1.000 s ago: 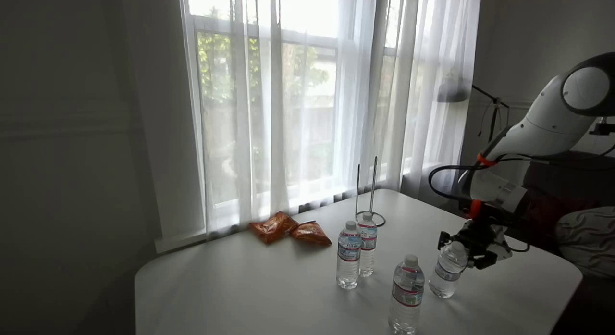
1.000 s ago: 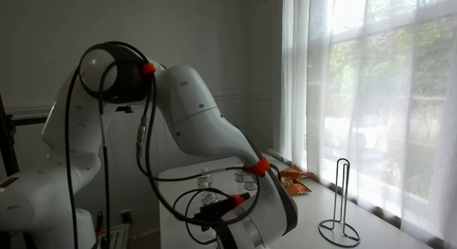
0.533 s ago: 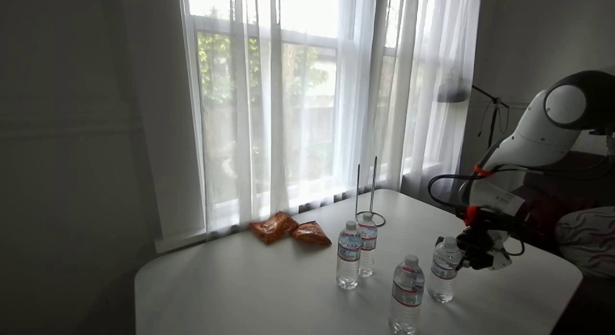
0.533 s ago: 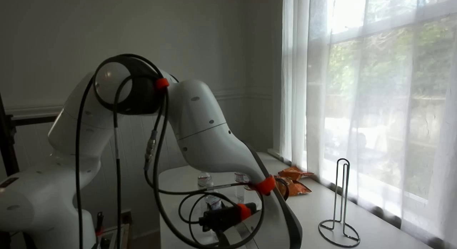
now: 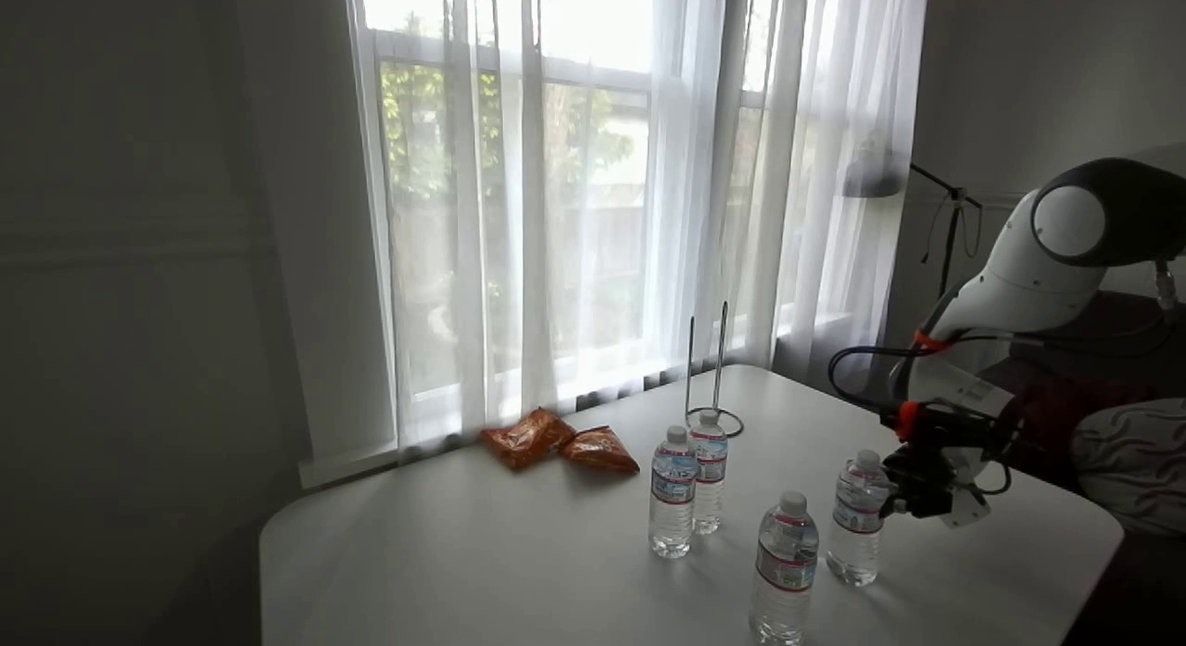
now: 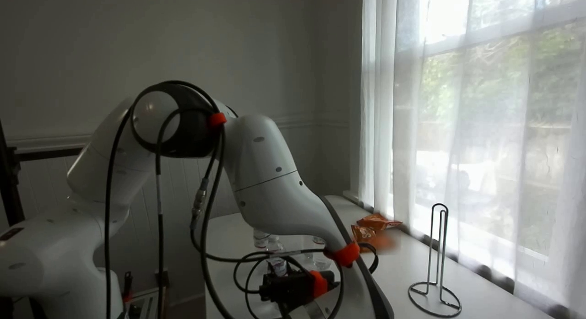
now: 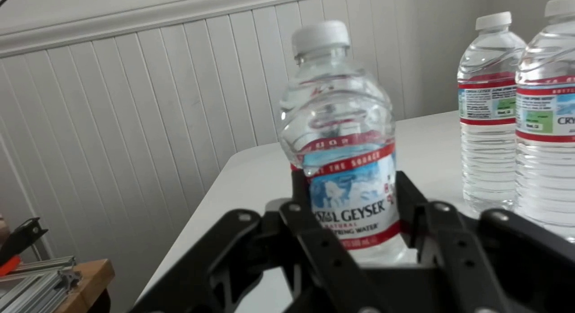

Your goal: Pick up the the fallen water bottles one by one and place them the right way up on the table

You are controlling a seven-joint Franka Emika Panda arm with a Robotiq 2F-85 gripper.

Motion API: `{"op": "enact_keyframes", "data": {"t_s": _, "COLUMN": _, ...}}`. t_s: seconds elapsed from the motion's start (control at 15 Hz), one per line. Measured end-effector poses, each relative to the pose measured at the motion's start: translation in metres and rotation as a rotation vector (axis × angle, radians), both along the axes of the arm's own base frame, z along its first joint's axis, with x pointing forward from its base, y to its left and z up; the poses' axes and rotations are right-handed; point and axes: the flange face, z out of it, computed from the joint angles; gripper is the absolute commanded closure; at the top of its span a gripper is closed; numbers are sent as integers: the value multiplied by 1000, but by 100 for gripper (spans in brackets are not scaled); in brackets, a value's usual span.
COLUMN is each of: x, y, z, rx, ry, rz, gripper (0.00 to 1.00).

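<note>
Several sheer white curtain panels (image 5: 539,210) hung along one side of the round-cornered grey-white table (image 5: 435,572). Over it reached the Franka Emika Panda arm (image 6: 279,200), its forearm sloping down. A wire paper-towel holder (image 6: 430,264) stood on the table near the curtains. The Robotiq gripper (image 7: 353,185) was clamped on a Crystal Geyser water bottle (image 7: 348,156), its fingers (image 7: 409,196) against opposite sides of the label. That bottle (image 5: 853,527) was cap-up, looking upright in an exterior view and slightly leaning in the wrist view; whether its base bore fully on the tabletop could not be told. Three more water bottles (image 5: 672,502) stood upright on the table, two of them close together and one near the gripped bottle. Two orange snack packets (image 5: 530,437) lay side by side near the curtains. Each bottle wore a white cap (image 7: 321,36).
</note>
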Motion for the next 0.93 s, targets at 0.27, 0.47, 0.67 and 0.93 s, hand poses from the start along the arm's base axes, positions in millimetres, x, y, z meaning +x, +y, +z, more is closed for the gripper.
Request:
{"op": "enact_keyframes", "data": {"t_s": 0.27, "x": -1, "y": -9, "z": 1, "rx": -13, "ry": 29, "rz": -12, "gripper": 21}}
{"op": "enact_keyframes", "data": {"t_s": 0.47, "x": -3, "y": -19, "z": 1, "rx": -34, "ry": 40, "rz": -25, "gripper": 1}}
{"op": "enact_keyframes", "data": {"t_s": 0.67, "x": -4, "y": -32, "z": 1, "rx": -79, "ry": 40, "rz": -38, "gripper": 0}}
{"op": "enact_keyframes", "data": {"t_s": 0.93, "x": -1, "y": -52, "z": 11, "rx": -207, "ry": 29, "rz": -1, "gripper": 0}}
